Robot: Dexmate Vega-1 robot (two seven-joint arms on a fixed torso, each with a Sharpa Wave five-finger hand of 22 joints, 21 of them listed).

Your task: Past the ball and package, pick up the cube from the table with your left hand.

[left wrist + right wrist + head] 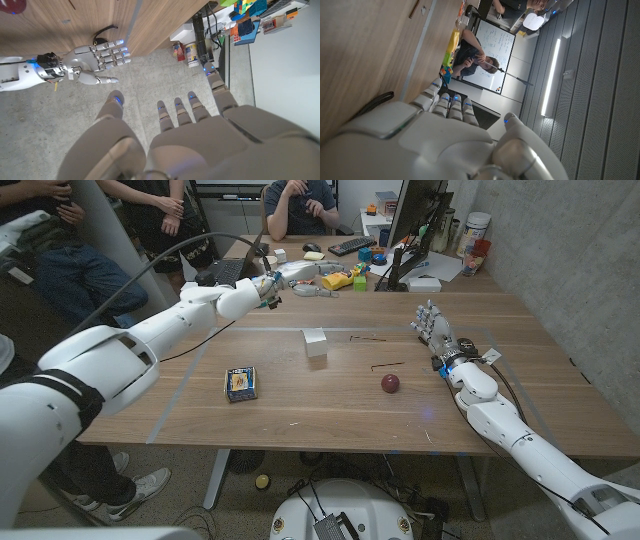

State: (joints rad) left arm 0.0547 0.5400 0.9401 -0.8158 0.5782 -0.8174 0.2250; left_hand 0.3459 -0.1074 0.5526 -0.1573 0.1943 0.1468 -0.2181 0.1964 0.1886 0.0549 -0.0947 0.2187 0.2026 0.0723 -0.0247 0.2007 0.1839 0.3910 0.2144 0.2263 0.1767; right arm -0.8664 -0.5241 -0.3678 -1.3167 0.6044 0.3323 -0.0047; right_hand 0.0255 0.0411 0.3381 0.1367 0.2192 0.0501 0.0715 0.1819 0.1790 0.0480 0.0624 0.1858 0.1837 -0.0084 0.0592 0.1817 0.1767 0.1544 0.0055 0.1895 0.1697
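White plastic is what I am reaching with: my left robot hand (pixel 268 288) is hanging released over the far part of the table (pixel 300 405), fingers apart and grasping nothing, as its wrist view is also showing (pixel 200 130). Left of the hand, the package (pixel 240 383) is lying flat nearer to me, and the cube (pixel 315 342), small and white, is sitting upright just past the table's middle, apart from everything else. The hand is sitting beyond the cube and to its left, so I am judging that the step in hand is bringing it back and across until it is hovering right over the block.

To do this well, I am thinking of keeping the hand high while it is travelling, so the fingers are not knocking the cube sideways, then lowering with thumb and fingers straddling two opposite faces before closing. The cube looks light and easy to push, so an even squeeze from both sides is mattering more than force.

Further right, the dark red ball (pixel 390 383) is resting well clear of that path. At the far right, my right robot hand (pixel 437 332) is standing near the table's edge, fingers straight and spread, released.
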